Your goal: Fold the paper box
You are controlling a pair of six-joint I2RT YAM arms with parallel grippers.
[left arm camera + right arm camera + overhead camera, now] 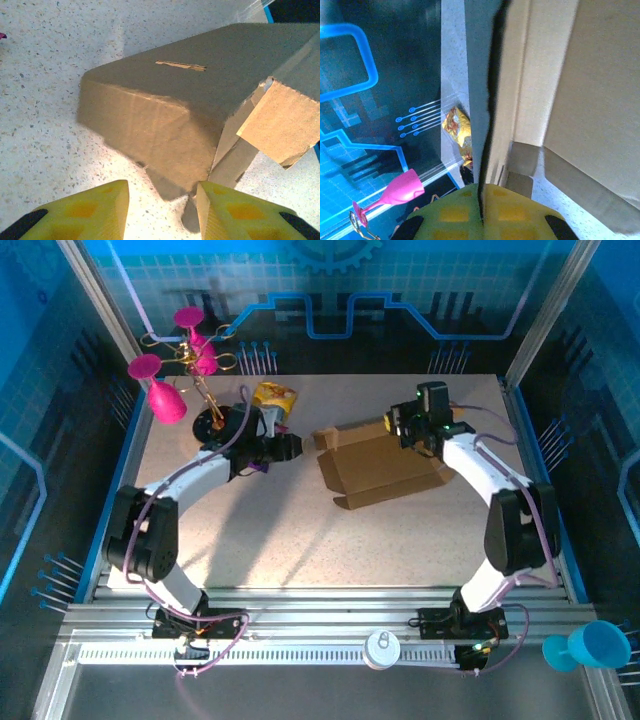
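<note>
The paper box [385,468], plain brown cardboard, lies partly folded at the table's centre right with some flaps raised. My right gripper [398,426] is at its far edge, shut on an upright cardboard wall; in the right wrist view that wall's thin edge [487,100] runs between the closed yellow fingers [482,200]. My left gripper [292,447] sits at the box's left end, open. In the left wrist view its yellow fingertips [162,205] stand apart over bare table, just short of the box's raised side [165,100]; the right fingertip [215,205] is close to a lower corner.
A yellow snack packet [275,398] lies at the far left of the table, behind the left gripper, and shows in the right wrist view [456,127]. Pink goblets [165,395] stand at the far left edge. A blue cup [590,645] sits off the table at the near right.
</note>
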